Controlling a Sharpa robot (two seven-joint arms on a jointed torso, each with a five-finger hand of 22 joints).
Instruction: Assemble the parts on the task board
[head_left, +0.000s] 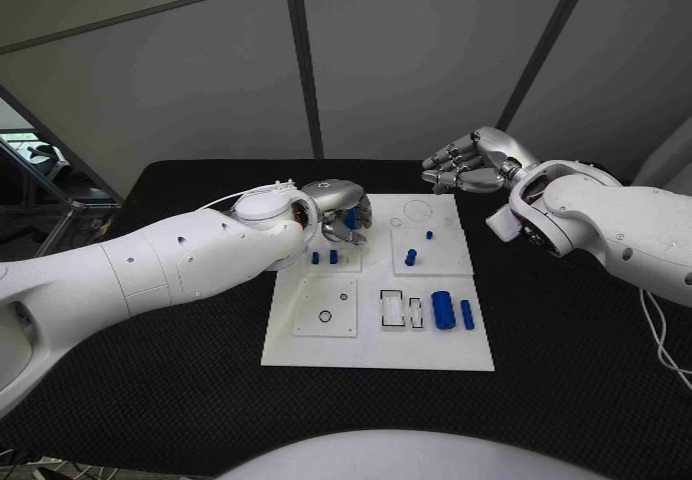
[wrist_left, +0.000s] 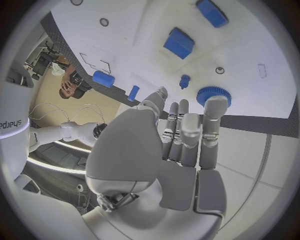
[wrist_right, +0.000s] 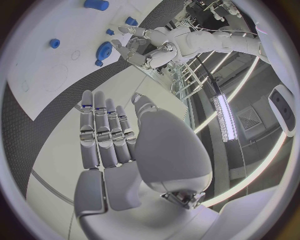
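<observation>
The white task board (head_left: 378, 340) lies flat in the middle of the black table (head_left: 577, 380). Small blue parts sit on it. Two short blue pegs (head_left: 323, 257) stand side by side near the board's left middle. Two more little blue pieces (head_left: 413, 254) are on the raised white square at the far right of the board. Near the front right, a fat blue cylinder (head_left: 443, 309) lies on its side, and a thin blue bar (head_left: 467, 314) lies just beside it. A round blue gear (wrist_left: 213, 95) with little teeth is at the far left corner of the board, right by the left hand (head_left: 338, 210). In the left wrist view the fingers (wrist_left: 212, 125) of this hand are bent, one curled more than the others, and one fingertip reaches the gear's rim. I cannot tell if the hand is really holding the gear or just touching it. The right hand (head_left: 469, 160) hangs in the air past the far right corner of the board, away from all the parts. Its fingers (wrist_right: 103, 130) are straight and side by side, with the thumb a bit apart, and there is nothing in them.
</observation>
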